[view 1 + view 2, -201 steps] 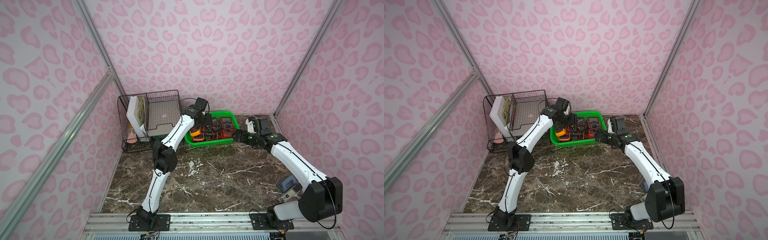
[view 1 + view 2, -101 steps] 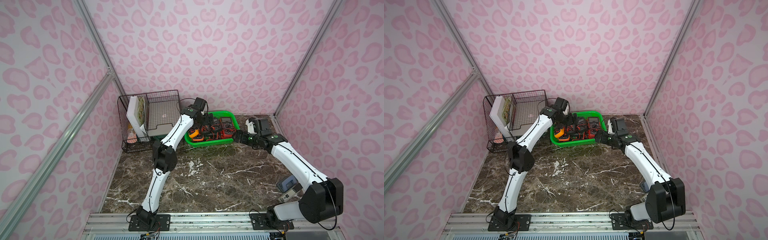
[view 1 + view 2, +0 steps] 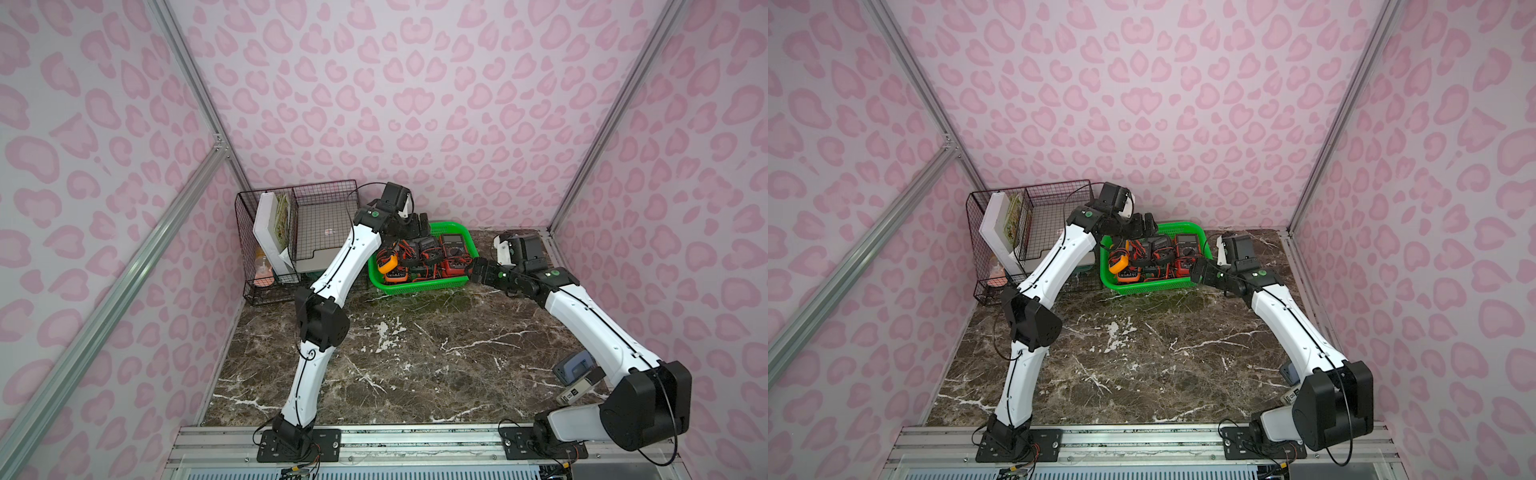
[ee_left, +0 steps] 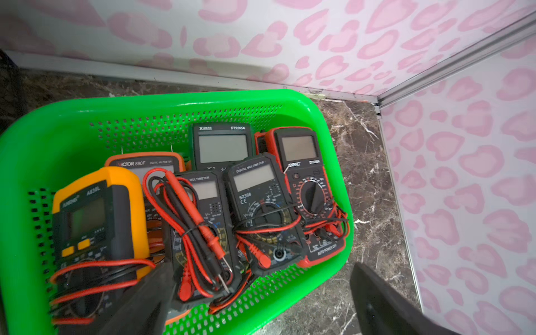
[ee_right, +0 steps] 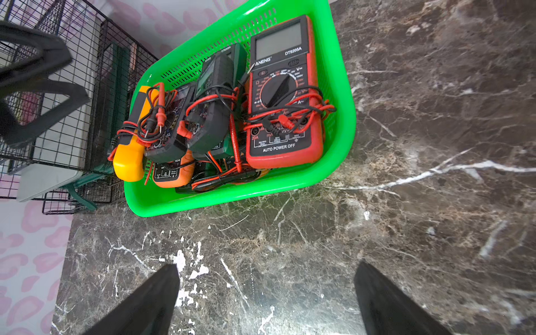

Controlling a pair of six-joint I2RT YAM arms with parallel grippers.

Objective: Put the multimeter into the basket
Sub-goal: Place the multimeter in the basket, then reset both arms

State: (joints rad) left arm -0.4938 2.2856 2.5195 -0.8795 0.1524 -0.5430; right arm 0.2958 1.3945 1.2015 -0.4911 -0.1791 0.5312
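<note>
- In both top views, the green basket sits at the back of the marble table, next to the black wire rack. The multimeters lie inside it.
- In the left wrist view, the left gripper hovers over the basket, jaws spread wide and holding nothing. A black multimeter wrapped in probe leads lies just beneath.
- In the right wrist view, the right gripper is spread wide and empty above bare table, short of the basket. The red multimeter lies flat against a basket wall.

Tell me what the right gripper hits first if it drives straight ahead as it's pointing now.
Most likely the basket: the open right gripper aims at its near outer wall, by the red multimeter. If it is pitched down enough, the table comes first; depth is unclear.
</note>
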